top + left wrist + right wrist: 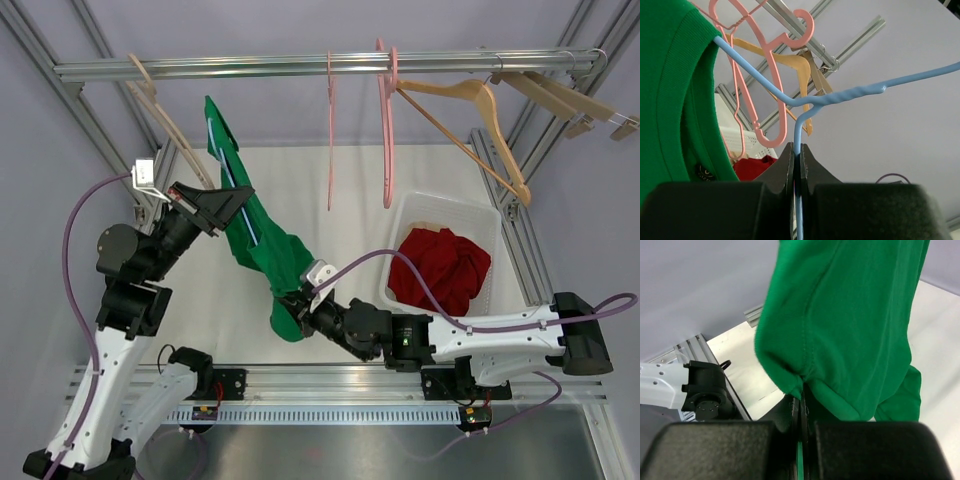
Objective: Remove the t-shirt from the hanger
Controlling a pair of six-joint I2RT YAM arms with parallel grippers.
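A green t-shirt [262, 246] hangs on a blue wire hanger [805, 102] off the rail, held between the two arms. My left gripper [222, 212] is shut on the hanger's wire [798, 145] at the shirt's upper part; the collar [687, 95] fills the left of the left wrist view. My right gripper [300, 300] is shut on the shirt's lower hem [805, 382], with green cloth [850, 325] bunched above its jaws. In the top view the hanger shows only as a pale blue strip [232, 170] along the shirt.
A metal rail [330, 66] crosses the back with pink hangers [386, 130] and wooden hangers [480, 120] on it. A white basket [405, 225] at the right holds red cloth [445, 268]. Frame posts stand on both sides.
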